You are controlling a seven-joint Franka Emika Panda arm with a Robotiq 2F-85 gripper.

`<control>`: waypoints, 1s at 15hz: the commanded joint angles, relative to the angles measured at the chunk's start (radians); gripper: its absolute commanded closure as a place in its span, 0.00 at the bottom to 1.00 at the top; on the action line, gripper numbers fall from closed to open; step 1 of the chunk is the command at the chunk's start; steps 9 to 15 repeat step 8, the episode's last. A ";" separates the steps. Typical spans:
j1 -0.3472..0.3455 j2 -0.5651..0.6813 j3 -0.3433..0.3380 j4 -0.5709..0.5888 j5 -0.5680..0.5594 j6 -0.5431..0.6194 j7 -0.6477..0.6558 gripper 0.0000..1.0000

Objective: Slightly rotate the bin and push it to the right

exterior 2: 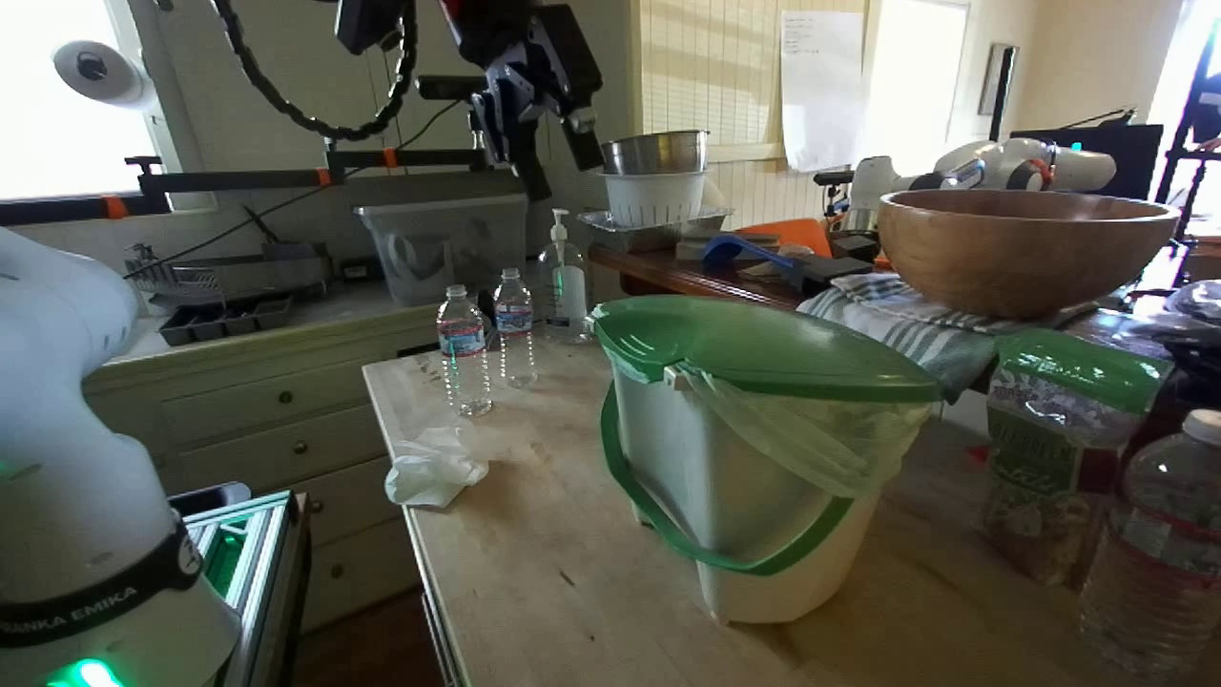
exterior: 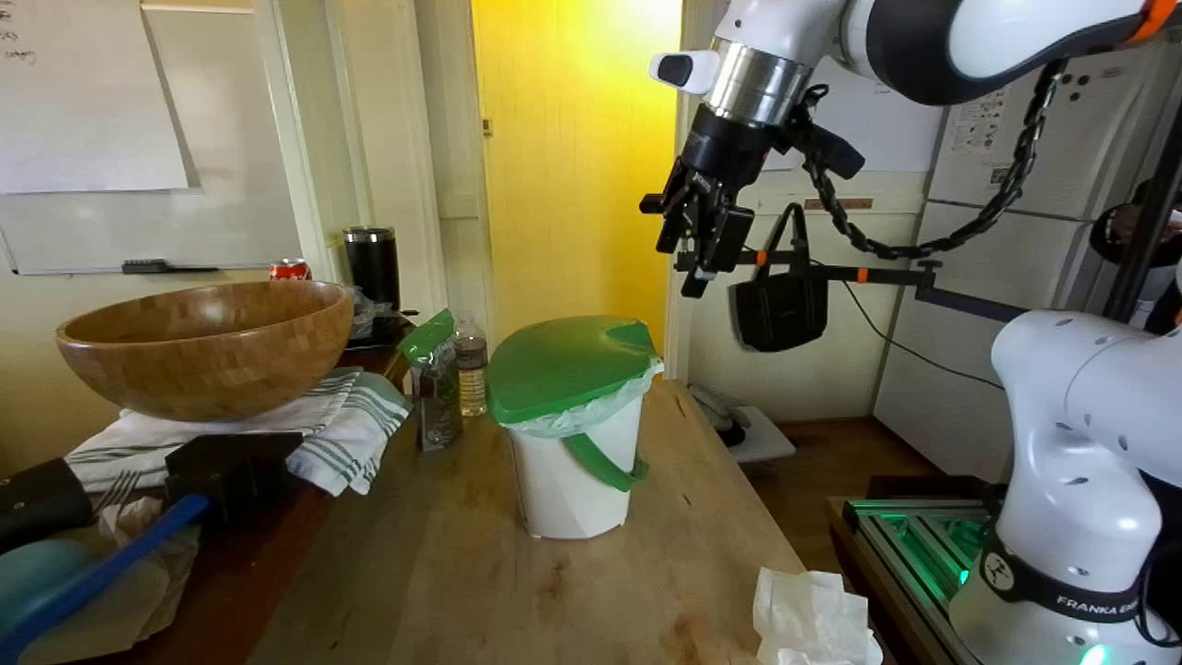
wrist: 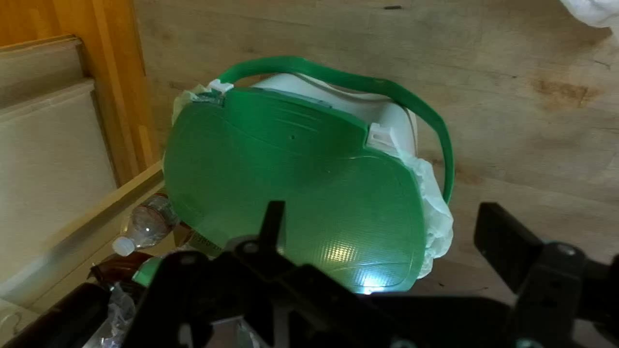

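Standing upright on the surface point(exterior: 443, 582), bin point(exterior: 554, 466) lower than the tool point(exterior 2: 563, 170) and apart from it, fingers point(wrist: 505, 237) spread wide, lid point(wrist: 300, 181) partly hidden behind the tool in the wrist view, arm point(exterior 2: 57, 315) cut off at the top in an exterior view

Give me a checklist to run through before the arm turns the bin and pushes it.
1. Gripper open and empty: ok.
2. Gripper touching the bin: not ok, it hangs higher, apart from it.
3. Bin upright on the table: ok.
4. Green lid on: ok.
5. Green handle flat against the side: not ok, it stands out from the body.
6. Whose "right" is meant: cannot tell from these views.
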 commanded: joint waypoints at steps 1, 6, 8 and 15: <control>-0.011 -0.041 -0.015 -0.024 0.024 0.002 0.014 0.00; -0.013 -0.021 -0.010 0.000 0.004 -0.001 0.005 0.00; -0.013 -0.021 -0.010 -0.001 0.004 -0.001 0.005 0.00; -0.013 -0.021 -0.010 -0.001 0.004 -0.001 0.005 0.00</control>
